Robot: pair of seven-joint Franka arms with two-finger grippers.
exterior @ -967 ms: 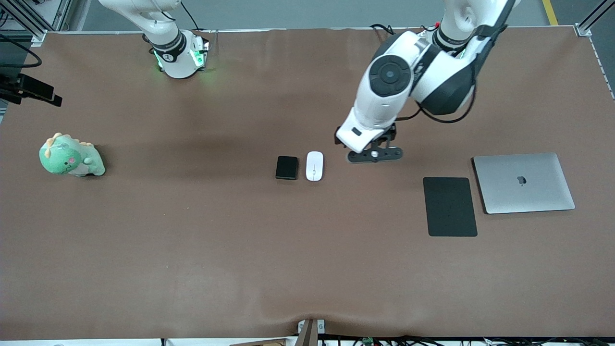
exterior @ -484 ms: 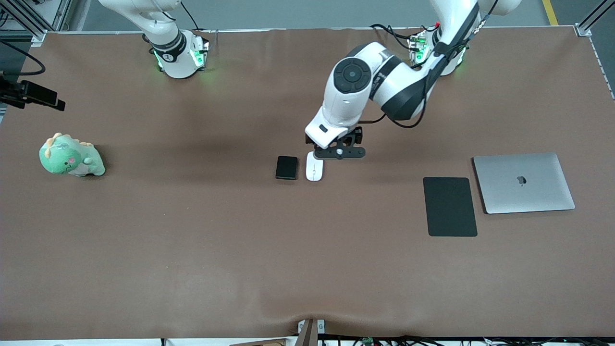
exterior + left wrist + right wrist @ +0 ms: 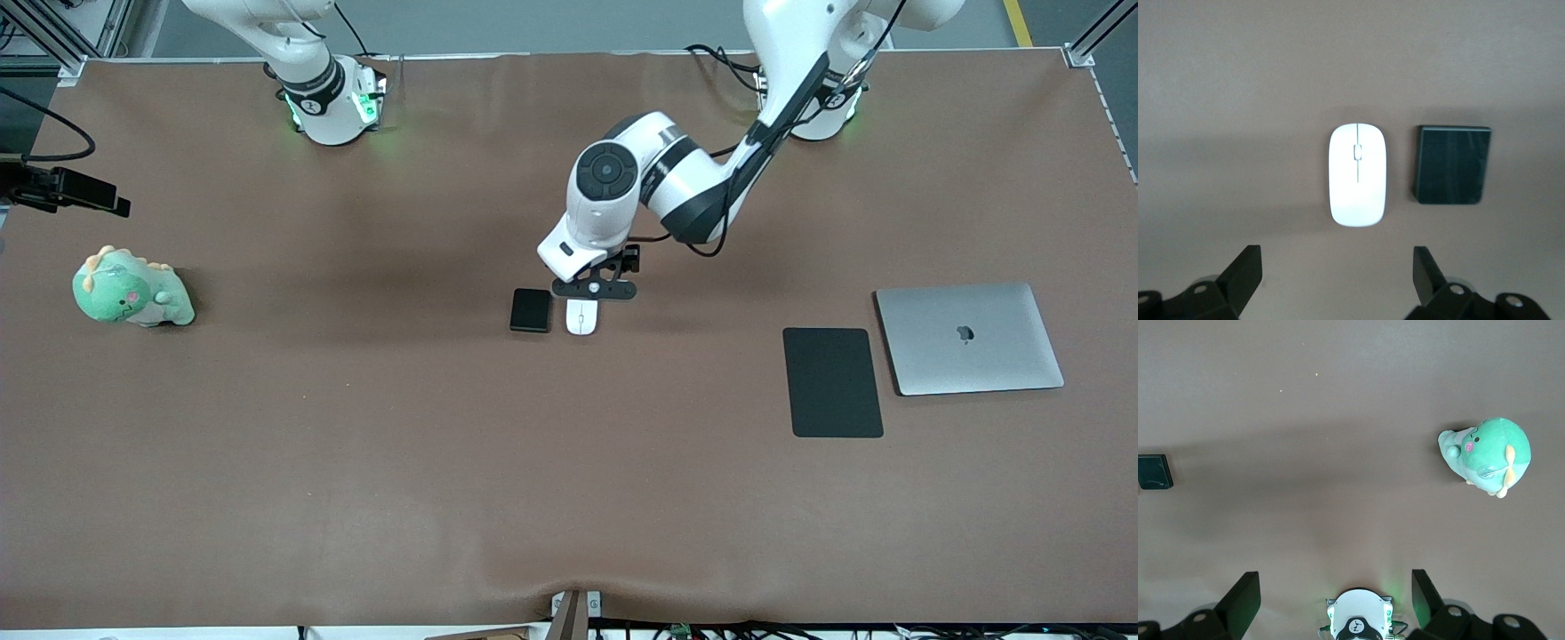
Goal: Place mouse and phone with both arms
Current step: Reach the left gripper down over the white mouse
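Observation:
The white mouse (image 3: 582, 321) lies mid-table with the black phone (image 3: 531, 310) beside it, toward the right arm's end. My left gripper (image 3: 594, 290) hangs open over the mouse's end that is farther from the front camera, with nothing held. In the left wrist view the mouse (image 3: 1357, 175) and phone (image 3: 1452, 165) lie side by side a little ahead of the left gripper (image 3: 1338, 267), whose fingers (image 3: 1245, 268) stand wide apart. My right gripper (image 3: 1336, 593) is open and empty, high over the table by its own base (image 3: 1358, 621), with the phone (image 3: 1153, 471) at that view's edge.
A green dinosaur toy (image 3: 132, 289) sits toward the right arm's end of the table. A flat black pad (image 3: 832, 382) and a closed silver laptop (image 3: 969, 338) lie side by side toward the left arm's end. Brown cloth covers the table.
My left arm has swung toward the right arm's end and lowered, bringing its open gripper from beside the mouse to over it. Mouse and phone have not moved.

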